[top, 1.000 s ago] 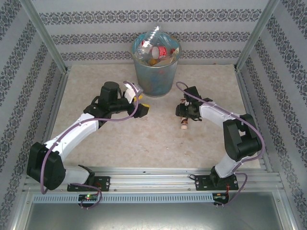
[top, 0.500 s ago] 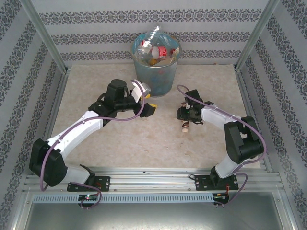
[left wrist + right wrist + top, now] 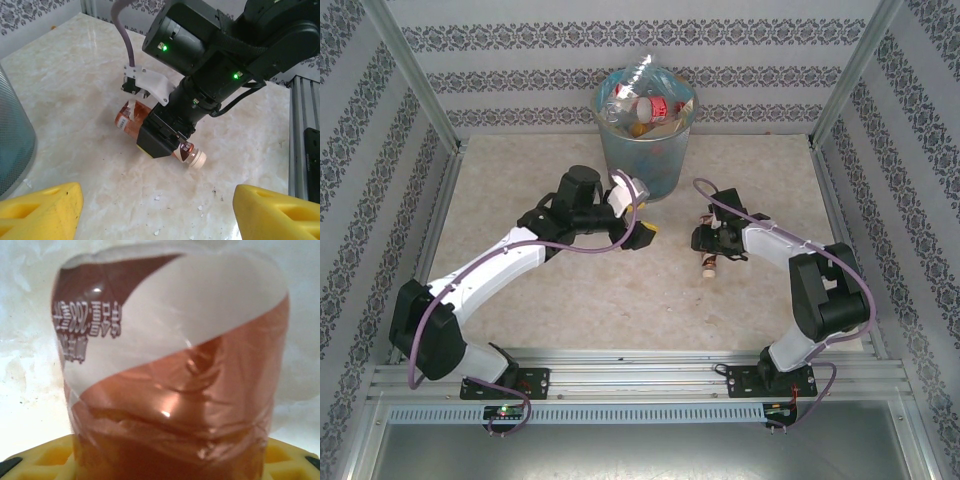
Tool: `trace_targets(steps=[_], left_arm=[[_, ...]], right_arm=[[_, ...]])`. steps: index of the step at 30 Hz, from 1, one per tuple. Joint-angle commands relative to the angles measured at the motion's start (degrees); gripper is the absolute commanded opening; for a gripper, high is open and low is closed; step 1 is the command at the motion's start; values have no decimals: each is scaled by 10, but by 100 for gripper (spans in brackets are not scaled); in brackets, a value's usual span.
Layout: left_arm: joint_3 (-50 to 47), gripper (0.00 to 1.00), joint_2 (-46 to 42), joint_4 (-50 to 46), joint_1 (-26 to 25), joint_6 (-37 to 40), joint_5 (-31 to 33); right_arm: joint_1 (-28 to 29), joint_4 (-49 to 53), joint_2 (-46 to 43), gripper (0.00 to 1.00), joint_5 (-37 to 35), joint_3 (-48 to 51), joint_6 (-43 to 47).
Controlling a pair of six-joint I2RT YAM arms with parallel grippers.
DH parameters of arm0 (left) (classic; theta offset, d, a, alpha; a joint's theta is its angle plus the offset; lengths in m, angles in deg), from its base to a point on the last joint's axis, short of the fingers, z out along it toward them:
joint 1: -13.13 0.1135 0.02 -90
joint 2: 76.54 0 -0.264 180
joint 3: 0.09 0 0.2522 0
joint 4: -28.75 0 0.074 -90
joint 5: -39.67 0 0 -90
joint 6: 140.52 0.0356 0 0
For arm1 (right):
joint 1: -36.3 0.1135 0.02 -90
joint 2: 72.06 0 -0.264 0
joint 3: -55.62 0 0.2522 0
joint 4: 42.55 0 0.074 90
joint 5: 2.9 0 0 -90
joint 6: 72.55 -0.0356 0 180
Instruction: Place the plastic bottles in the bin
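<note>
Right of the table's middle, one brown-labelled plastic bottle (image 3: 706,259) is found lying on its side, its pale cap (image 3: 198,159) turned toward the near edge. Whether it rests on the marble-patterned table (image 3: 620,295) or is raised just off it cannot be told. In the right wrist view the bottle's brown and white label is seen close up, with see-through orange-brown wrapper below it.

Right gripper (image 3: 708,242): clamped across the bottle's body, one black-and-yellow finger (image 3: 156,142) seen pressed against its side; yellow pads (image 3: 40,460) are seen at the bottle's base in the wrist view.

Left gripper (image 3: 642,236): jaws held well apart, nothing between them; its yellow fingers (image 3: 45,207) are pointed toward the held bottle from the left, near it and apart from it.

Bin (image 3: 642,165): a round grey mesh wastebasket with a light blue liner, placed upright at the far edge of the table, behind and between the two grippers. It is heaped to the rim with other plastic bottles (image 3: 645,102), red and orange labels among them.

Surroundings: patterned wallpaper panels (image 3: 620,40) are set on three sides; an aluminium rail (image 3: 640,375) carries both arm bases at the near edge.
</note>
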Motion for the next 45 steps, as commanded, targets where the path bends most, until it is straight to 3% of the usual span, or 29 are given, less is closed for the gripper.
trace_targets(steps=[1, 10, 18, 23, 27, 38, 45], left_arm=[[32, 79, 13, -27, -15, 27, -7], [30, 79, -4, 21, -20, 8, 43], [47, 79, -34, 10, -20, 10, 168], [81, 80, -54, -21, -17, 14, 264], [136, 80, -44, -73, 2, -1, 321], [168, 81, -40, -82, 60, -41, 308], [133, 81, -53, -78, 67, -41, 293]], right_arm=[[-10, 3, -30, 37, 14, 6, 12], [-17, 67, -151, 34, 17, -4, 25], [-14, 115, -240, 32, 3, -75, 17], [1, 93, -254, 31, 1, -185, 8], [31, 59, -207, 32, -14, -303, 29], [86, -175, 81, 32, -60, -595, 107], [86, -208, 269, 34, -83, -764, 151]])
